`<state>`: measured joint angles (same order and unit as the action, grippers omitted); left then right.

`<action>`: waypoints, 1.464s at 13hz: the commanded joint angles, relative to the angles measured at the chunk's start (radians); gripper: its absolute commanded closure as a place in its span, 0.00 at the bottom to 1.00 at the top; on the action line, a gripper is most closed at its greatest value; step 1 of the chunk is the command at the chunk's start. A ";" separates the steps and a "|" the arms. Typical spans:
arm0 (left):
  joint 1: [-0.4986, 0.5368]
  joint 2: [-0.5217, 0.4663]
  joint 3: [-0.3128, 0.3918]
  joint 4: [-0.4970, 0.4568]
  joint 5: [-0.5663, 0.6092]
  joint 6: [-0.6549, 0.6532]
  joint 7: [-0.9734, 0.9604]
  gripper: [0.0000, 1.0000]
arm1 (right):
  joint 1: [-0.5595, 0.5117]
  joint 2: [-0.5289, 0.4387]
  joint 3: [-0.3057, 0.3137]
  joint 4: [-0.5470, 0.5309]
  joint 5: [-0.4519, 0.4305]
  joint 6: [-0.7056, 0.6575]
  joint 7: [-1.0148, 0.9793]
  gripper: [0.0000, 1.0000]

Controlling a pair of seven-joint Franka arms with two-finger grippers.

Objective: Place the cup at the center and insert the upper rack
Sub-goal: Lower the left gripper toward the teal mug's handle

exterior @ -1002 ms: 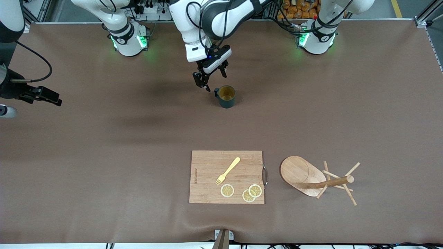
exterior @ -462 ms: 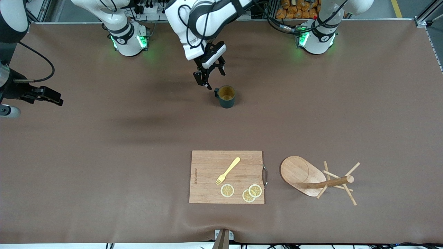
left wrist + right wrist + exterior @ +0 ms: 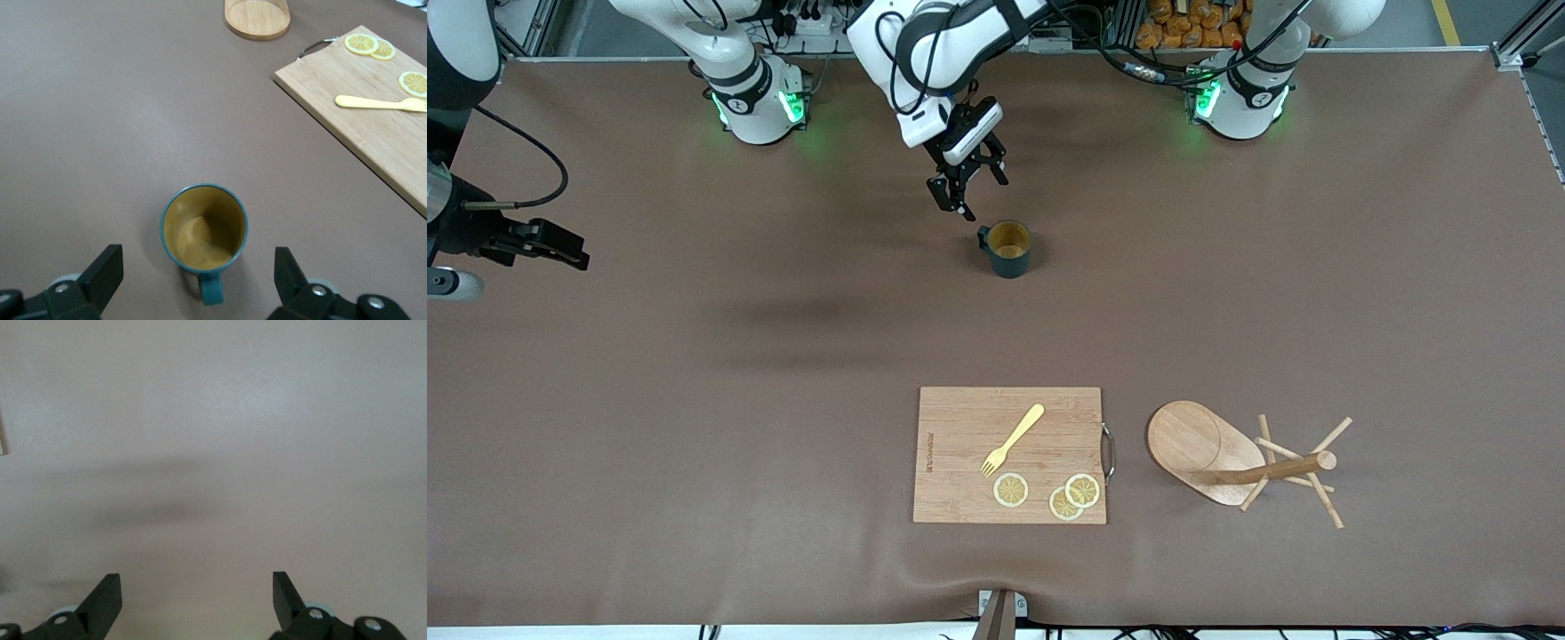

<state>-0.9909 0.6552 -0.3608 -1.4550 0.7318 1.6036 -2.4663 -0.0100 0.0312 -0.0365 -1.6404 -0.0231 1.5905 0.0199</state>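
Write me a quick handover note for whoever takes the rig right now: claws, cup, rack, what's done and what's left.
Left claw: open, empty, above the table beside the cup.
Right claw: open, empty, waiting at the right arm's end of the table.
Cup: upright on the table, mid-table, toward the robots' bases.
Upper rack: standing upright beside the cutting board, nearer the front camera.
Done: cup looks placed, released.
Left: pick up the cup and hang it on the rack's upper peg.

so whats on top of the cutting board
A yellow fork and three lemon slices, two of them overlapping, lie on the cutting board. What the slices cover cannot be seen.
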 commanded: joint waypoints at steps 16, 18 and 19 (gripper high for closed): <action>-0.210 0.279 0.132 0.274 0.035 -0.013 -0.258 0.00 | -0.111 -0.017 0.006 0.045 -0.011 -0.072 -0.014 0.00; -0.210 0.311 0.134 0.289 0.035 -0.005 -0.279 0.00 | -0.111 -0.017 0.006 0.044 -0.006 -0.075 -0.014 0.00; -0.210 0.319 0.134 0.289 0.035 -0.005 -0.296 0.00 | -0.111 -0.017 0.006 0.044 -0.006 -0.075 -0.014 0.00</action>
<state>-1.1897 0.9336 -0.2359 -1.2103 0.7536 1.6001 -2.7138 -0.1014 0.0271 -0.0462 -1.5950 -0.0389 1.5250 0.0146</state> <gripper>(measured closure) 0.000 0.000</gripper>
